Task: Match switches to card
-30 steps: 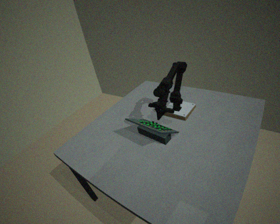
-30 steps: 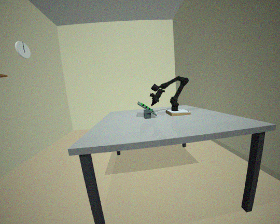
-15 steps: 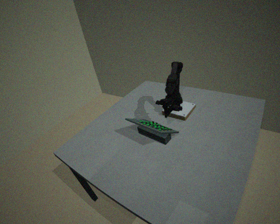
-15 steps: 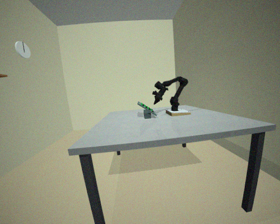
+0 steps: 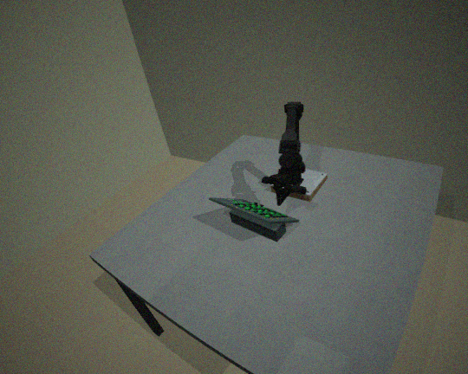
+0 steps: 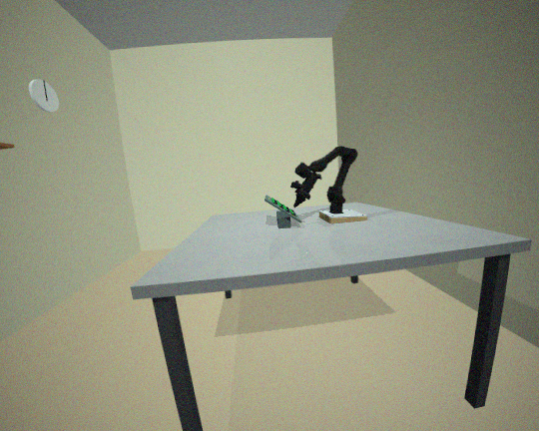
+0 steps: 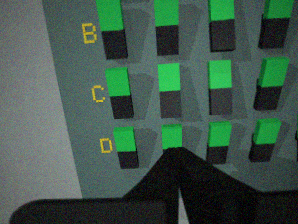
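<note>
The tilted grey-green switch panel (image 5: 222, 201) (image 6: 297, 218) (image 7: 80, 120) carries rows of green and dark grey switches. The wrist view shows rows labelled B, C and D. In row C, the second switch (image 7: 169, 90) and third switch (image 7: 220, 87) look brighter than the first switch (image 7: 119, 92) and fourth switch (image 7: 271, 84). My gripper (image 5: 280, 203) (image 6: 295, 206) (image 7: 175, 155) is shut and empty. Its tips are off the panel's surface, on the arm's side. In the wrist view they hide the dark half of row D's second switch (image 7: 172, 136). The card cannot be made out in any view.
The panel stands on a dark block (image 5: 255, 226) (image 6: 283, 220) on the grey table (image 5: 353, 260) (image 6: 281, 259). The arm's base board (image 5: 317, 182) (image 6: 341, 217) lies behind the gripper. Row A is outside the wrist view.
</note>
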`<state>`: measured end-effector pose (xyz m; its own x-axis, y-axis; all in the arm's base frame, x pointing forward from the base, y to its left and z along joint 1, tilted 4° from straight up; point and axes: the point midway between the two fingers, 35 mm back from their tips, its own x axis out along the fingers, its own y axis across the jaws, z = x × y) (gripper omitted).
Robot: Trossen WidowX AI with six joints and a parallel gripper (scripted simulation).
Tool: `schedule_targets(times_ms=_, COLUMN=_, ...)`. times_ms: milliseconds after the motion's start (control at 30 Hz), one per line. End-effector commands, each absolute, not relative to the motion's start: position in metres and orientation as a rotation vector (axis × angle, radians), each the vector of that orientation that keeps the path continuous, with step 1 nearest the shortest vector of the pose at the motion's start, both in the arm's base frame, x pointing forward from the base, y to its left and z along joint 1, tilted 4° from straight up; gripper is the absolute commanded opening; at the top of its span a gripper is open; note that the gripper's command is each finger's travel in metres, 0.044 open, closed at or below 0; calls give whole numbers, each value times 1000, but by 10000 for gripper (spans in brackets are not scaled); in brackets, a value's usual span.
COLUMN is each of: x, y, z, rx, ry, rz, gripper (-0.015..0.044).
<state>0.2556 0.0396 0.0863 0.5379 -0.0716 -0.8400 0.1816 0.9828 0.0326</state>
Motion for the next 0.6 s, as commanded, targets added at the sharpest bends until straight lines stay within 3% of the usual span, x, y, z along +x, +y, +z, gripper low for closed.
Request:
schedule_targets(times_ms=0, x=260, y=39, z=78, rx=119, ry=998, rz=-148, gripper=0)
schedule_targets(times_ms=567, x=268, y=38, z=66, rx=119, ry=998, rz=-148, gripper=0)
